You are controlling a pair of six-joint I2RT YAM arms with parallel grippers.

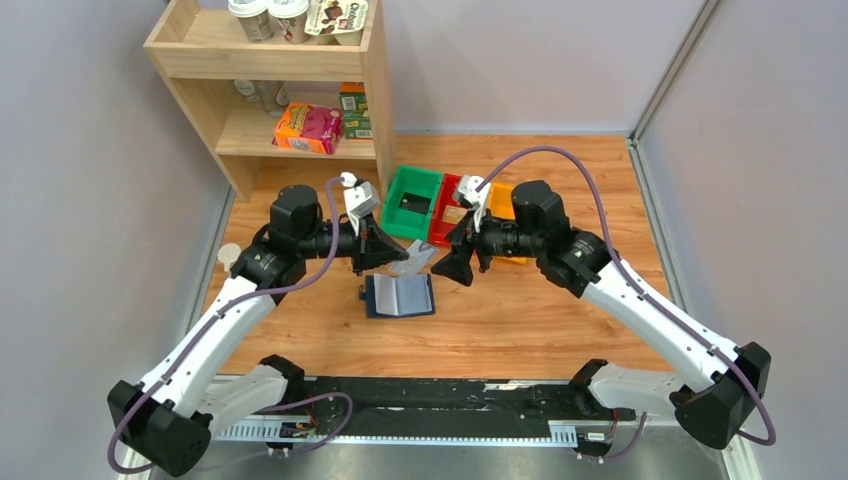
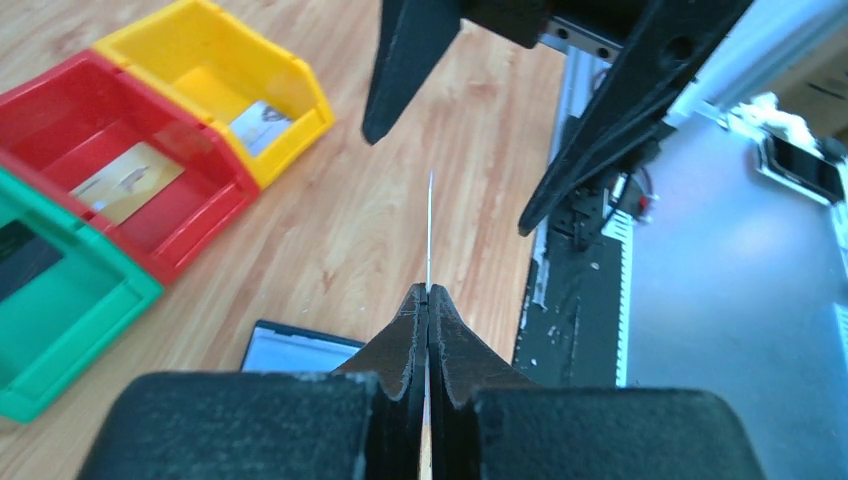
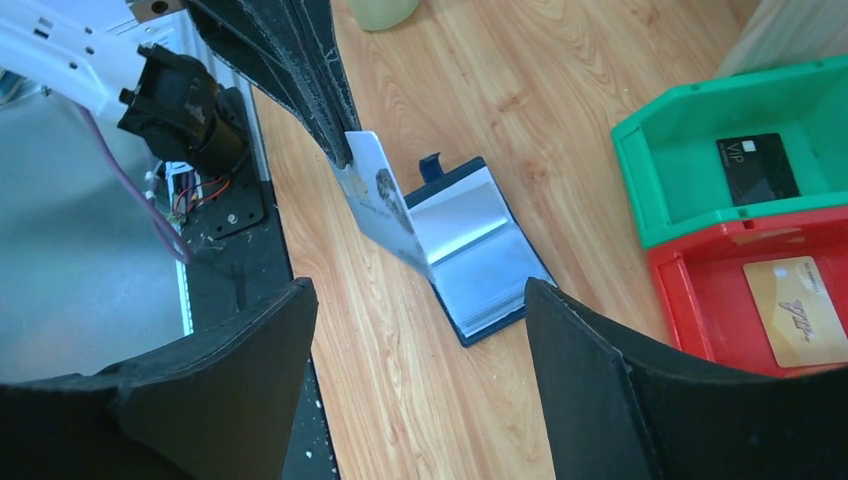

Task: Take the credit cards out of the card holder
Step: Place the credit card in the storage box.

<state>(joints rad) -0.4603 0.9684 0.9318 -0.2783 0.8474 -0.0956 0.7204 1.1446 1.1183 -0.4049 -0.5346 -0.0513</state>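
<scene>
The card holder (image 1: 398,296) lies open on the wooden table, navy with pale blue-grey pockets (image 3: 478,250). High above it my left gripper (image 1: 392,257) is shut on a silver-grey credit card (image 1: 413,260), which hangs tilted. The left wrist view shows that card edge-on (image 2: 430,225) sticking out of the closed jaws (image 2: 428,292). My right gripper (image 1: 452,265) faces it from the right, open and empty (image 3: 420,288), a short way from the card. Other credit cards lie in the bins: black (image 3: 757,168), tan-gold (image 3: 795,311), silver (image 2: 260,125).
A green bin (image 1: 408,227), a red bin (image 1: 441,232) and a yellow bin (image 1: 503,199) stand side by side behind the grippers. A wooden shelf (image 1: 200,60) with boxes and cups stands at the back left. A pale round lid (image 1: 230,255) sits by the left arm.
</scene>
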